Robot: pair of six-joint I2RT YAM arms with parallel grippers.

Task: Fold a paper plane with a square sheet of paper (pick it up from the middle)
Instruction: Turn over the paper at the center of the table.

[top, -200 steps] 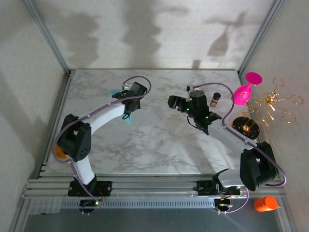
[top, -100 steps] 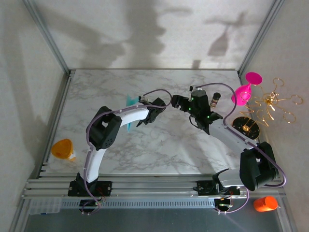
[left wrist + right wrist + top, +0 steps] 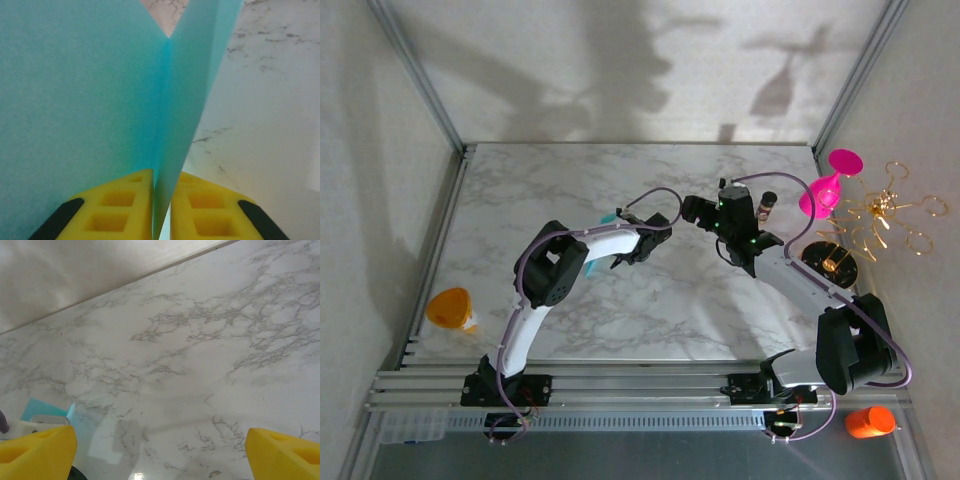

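1. The left arm has lowered the left tool (image 3: 642,243) near the middle of the tabletop (image 3: 520,180) in the last second. At the near left edge, the orange cup (image 3: 450,307) that the arm half hid before is now out in the open.
2. That left tool is opening, loose around the square sheet of paper (image 3: 75,100). In the left wrist view, its two yellow fingers (image 3: 125,202) sit loosely around the sheet along its middle. The two halves stand up like an open book. From above, a bit of teal peeks out just left of the tool.
3. Just to the right, the right tool (image 3: 692,208) has hardly moved. Its fingers are spread wide with nothing in them. Its own camera sees a corner of the sheet close by.
4. At the far right, the pink goblet (image 3: 825,190) stands well apart from both tools.
5. So the pick-up from the middle looks done, and the sheet is now where both tools can reach it. I think the real folding is only about to start.
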